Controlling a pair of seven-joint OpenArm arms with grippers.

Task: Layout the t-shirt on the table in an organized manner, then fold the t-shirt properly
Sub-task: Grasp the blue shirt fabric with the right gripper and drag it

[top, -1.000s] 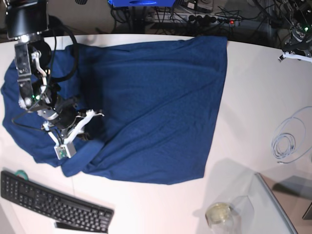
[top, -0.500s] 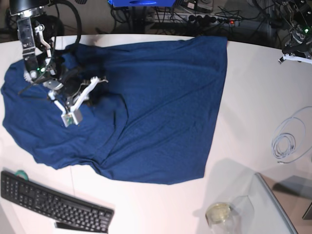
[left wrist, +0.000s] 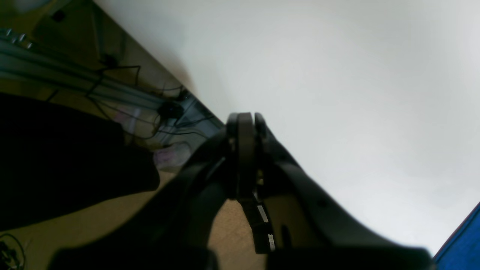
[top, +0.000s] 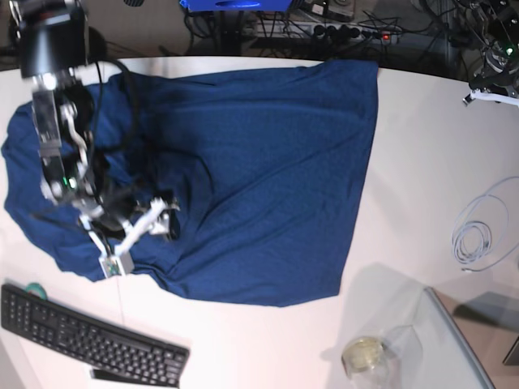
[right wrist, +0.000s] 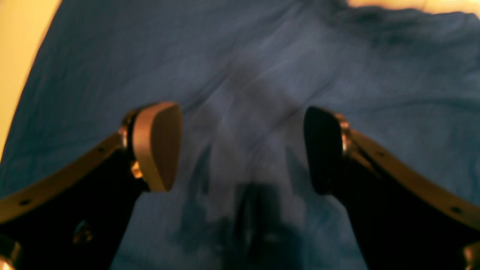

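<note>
Base view overhead, wrist views close behind each claw, sharing the t-shirt (top: 259, 178)

Black arms, white-framed fingers (top: 151, 217)

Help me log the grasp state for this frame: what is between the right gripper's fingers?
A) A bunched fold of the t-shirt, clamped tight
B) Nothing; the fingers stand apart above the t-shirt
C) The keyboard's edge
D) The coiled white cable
B: in the right wrist view the right gripper has its fingers spread wide, with only the flat t-shirt showing below the gap.
</note>
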